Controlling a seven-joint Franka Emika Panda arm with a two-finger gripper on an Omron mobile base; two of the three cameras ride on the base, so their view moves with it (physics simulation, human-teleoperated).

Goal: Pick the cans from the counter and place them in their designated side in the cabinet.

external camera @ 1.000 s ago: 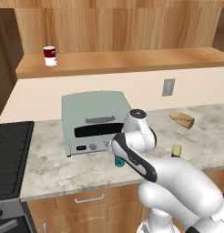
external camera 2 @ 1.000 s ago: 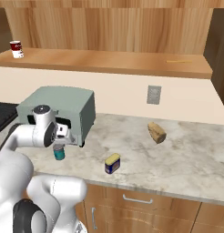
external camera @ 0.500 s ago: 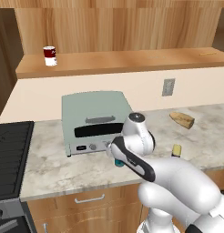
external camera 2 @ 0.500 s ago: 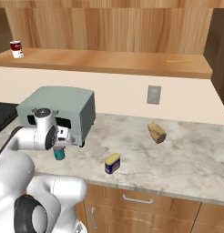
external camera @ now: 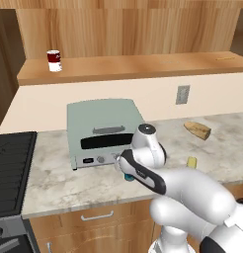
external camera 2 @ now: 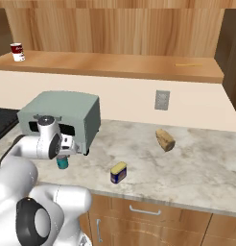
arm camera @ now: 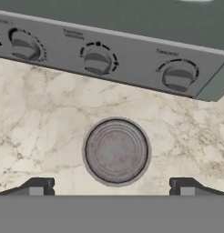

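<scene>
Gripper [arm camera: 111, 186] spread wide, grasping nothing, hovering straight above the teal can [arm camera: 116, 151], whose silvery top sits between the fingertips [arm camera: 37, 186]. Can stands upright on the marbled counter [external camera 2: 187, 166], just in front of the toaster oven [external camera: 101, 131]. Blue-and-yellow can [external camera 2: 118, 172] lies further right; cabinet shelf [external camera 2: 120, 65] above.

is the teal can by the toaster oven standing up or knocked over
Upright: the teal can shows its round silvery top to the hand camera, standing on the counter.
</scene>
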